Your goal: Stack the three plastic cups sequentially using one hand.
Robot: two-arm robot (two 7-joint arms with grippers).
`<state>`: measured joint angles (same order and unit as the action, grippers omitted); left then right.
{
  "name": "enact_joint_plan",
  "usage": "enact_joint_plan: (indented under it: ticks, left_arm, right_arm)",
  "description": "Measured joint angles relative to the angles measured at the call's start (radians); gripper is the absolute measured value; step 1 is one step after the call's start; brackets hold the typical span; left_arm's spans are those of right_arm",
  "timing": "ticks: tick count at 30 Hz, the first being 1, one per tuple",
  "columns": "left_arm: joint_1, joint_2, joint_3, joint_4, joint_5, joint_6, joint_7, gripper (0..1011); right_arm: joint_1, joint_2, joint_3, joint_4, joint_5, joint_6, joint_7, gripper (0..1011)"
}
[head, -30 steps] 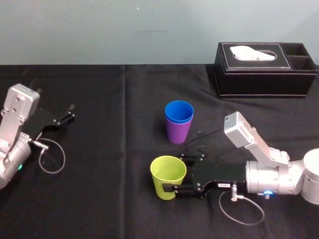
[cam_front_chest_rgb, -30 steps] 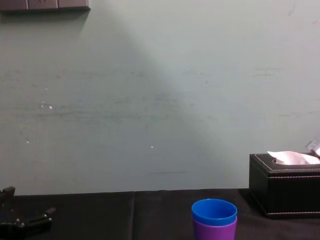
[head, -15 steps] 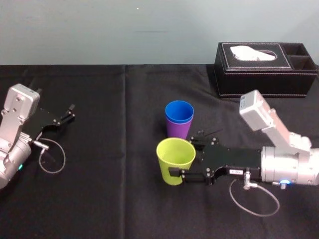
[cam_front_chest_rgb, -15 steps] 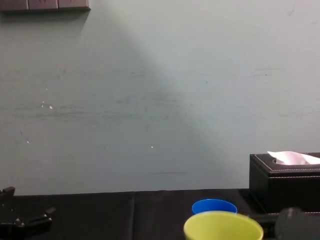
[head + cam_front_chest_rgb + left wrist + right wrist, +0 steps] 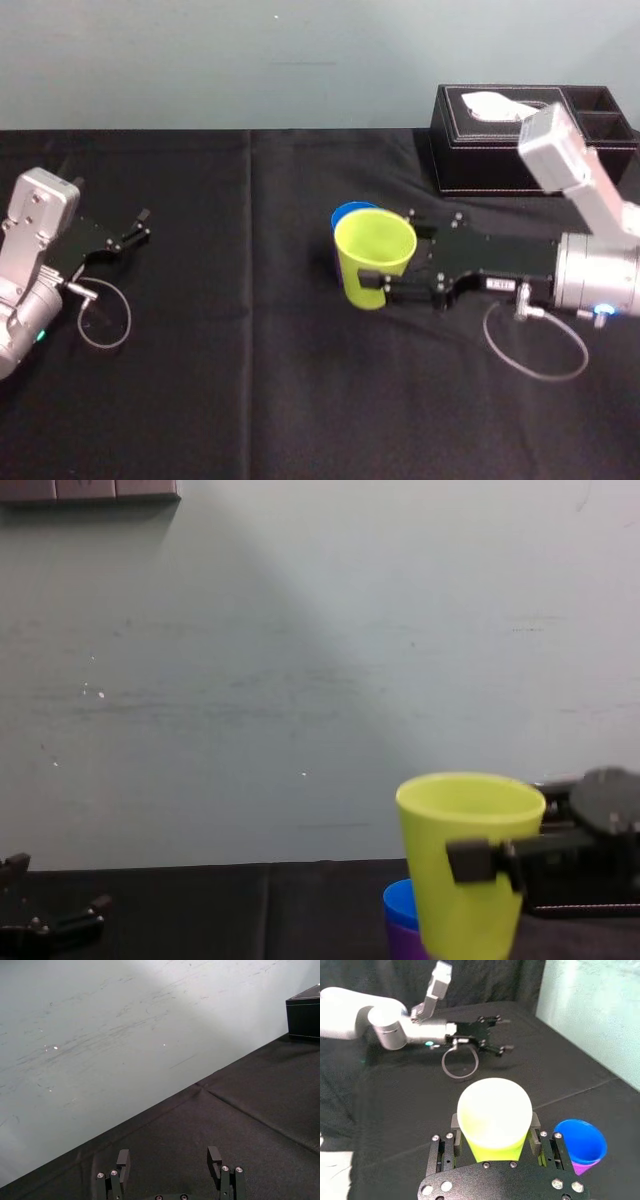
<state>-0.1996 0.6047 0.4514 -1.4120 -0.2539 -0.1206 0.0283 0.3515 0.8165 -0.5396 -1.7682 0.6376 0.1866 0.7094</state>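
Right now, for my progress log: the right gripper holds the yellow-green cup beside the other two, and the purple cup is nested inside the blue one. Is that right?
Not quite: the blue cup sits inside the purple cup, not the reverse, as the right wrist view shows. The right gripper does hold the yellow-green cup beside them. The left gripper rests open, far left.

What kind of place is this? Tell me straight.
Probably a robot test bench, not a home: a table draped in black cloth against a bare wall, the right gripper holding a green cup near two stacked cups, left gripper parked at the left.
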Motion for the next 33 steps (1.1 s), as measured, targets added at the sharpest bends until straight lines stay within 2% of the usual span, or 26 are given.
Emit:
enact_joint_plan:
  ticks: [10,20,33]
  left_arm:
    - [0.000,0.000,0.000,0.000,0.000,0.000,0.000,1011]
    - [0.000,0.000,0.000,0.000,0.000,0.000,0.000,1011]
    - [0.000,0.000,0.000,0.000,0.000,0.000,0.000,1011]
  right_arm:
    - [0.076,-0.041,0.002,0.067,0.008,0.017,-0.013,736]
    - [0.157,-0.107,-0.029,0.188,-0.001,0.022,-0.014,736]
    - [0.216,-0.182,-0.062,0.326,-0.024,-0.003,-0.002,736]
